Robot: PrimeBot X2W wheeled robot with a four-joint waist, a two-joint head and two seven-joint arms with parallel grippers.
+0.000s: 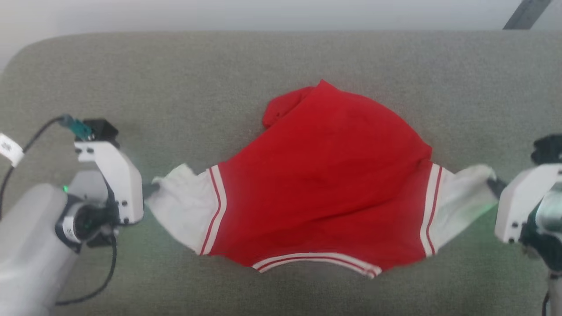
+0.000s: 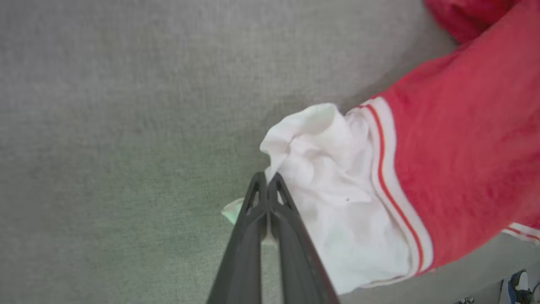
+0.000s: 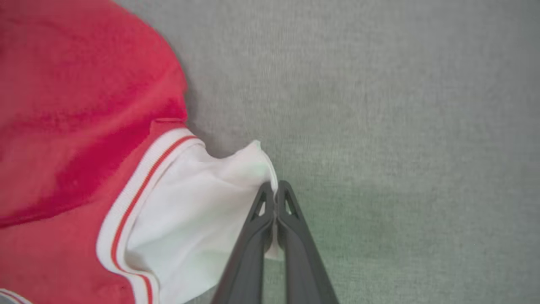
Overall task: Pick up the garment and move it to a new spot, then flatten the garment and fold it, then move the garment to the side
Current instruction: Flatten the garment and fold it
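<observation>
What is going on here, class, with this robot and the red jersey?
A two-armed robot is handling a red jersey shirt that lies on a grey-green padded surface. The left gripper is shut on the tip of one white sleeve, and the right gripper is shut on the other sleeve. The shirt lies spread between them, wrinkled, not yet flat or folded.

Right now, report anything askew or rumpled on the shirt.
The garment is not flat: its far edge is bunched into a red lump at the upper left, and the body is creased. The white sleeves are crumpled where the left end effector and right end effector pinch their tips. No damage shows.
</observation>
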